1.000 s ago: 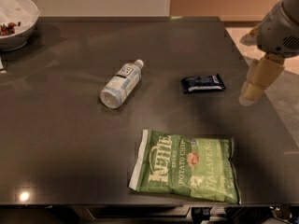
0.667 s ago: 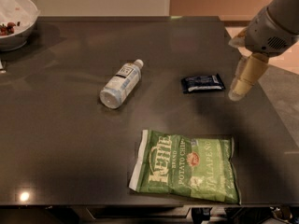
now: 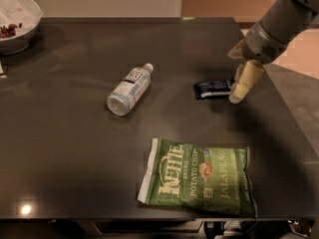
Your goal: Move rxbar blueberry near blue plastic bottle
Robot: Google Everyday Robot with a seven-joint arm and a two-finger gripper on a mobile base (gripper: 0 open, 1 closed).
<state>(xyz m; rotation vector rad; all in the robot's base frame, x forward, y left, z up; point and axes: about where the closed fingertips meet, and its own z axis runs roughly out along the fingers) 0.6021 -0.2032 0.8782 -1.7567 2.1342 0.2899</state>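
Dark tabletop [image 3: 75, 148], claw [image 3: 237, 96] nr rxbar blueberry [image 3: 212, 88]

On the table [image 3: 75, 148] the bottle [image 3: 129, 90] lies on its side left of centre, its cap pointing to the far right. The snack bar [image 3: 213, 88] lies flat to its right, well apart from it. The gripper [image 3: 239, 91] hangs at the bar's right end (whether it touches cannot be told). The chip bag [image 3: 199, 178] lies flat at the near edge, in front of the bar. The bowl [image 3: 17, 24] sits in the far left corner.
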